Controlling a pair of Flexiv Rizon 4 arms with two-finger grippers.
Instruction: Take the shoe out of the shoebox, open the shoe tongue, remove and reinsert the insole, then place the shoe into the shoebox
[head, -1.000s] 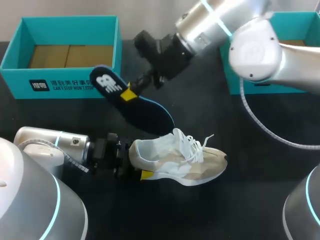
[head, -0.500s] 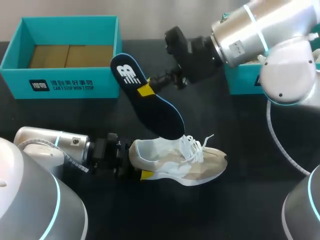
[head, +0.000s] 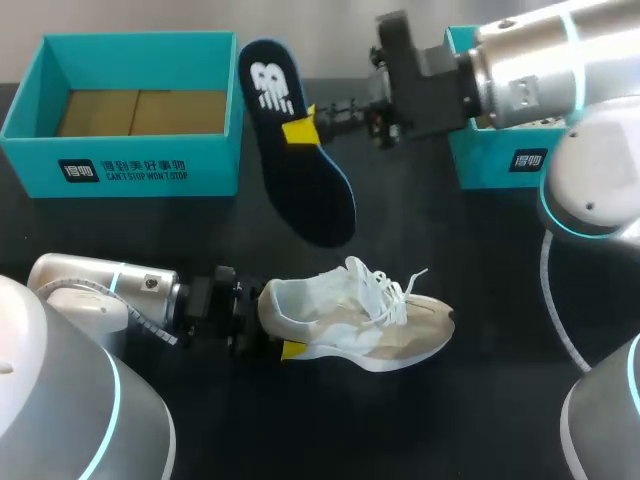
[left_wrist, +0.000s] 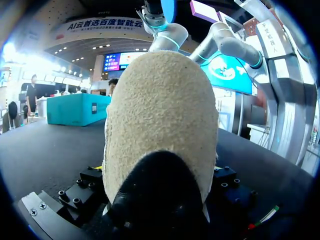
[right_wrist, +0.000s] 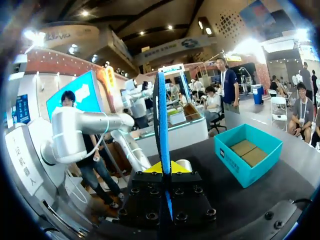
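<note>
Navy insole (head: 297, 160) is out, pinched in my right pincer (head: 305, 130) above the surface (head: 480, 260), between shoebox (head: 120, 110) and shoe (head: 350, 320). My left pincer (head: 285, 347) clamps the heel (head: 270, 305).

Left wrist: heel (left_wrist: 160, 130) fills the centre.

Right wrist: insole (right_wrist: 161, 125) edge-on, gripped from both sides.

Next, I reckon: aim its toe end into the shoe's opening.

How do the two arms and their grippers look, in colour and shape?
The left arm and right arm are rounded silver-grey tubes with light-blue rings at joints; a pale cable runs along each. Left gripper and right gripper are black, yellow-tipped.
</note>
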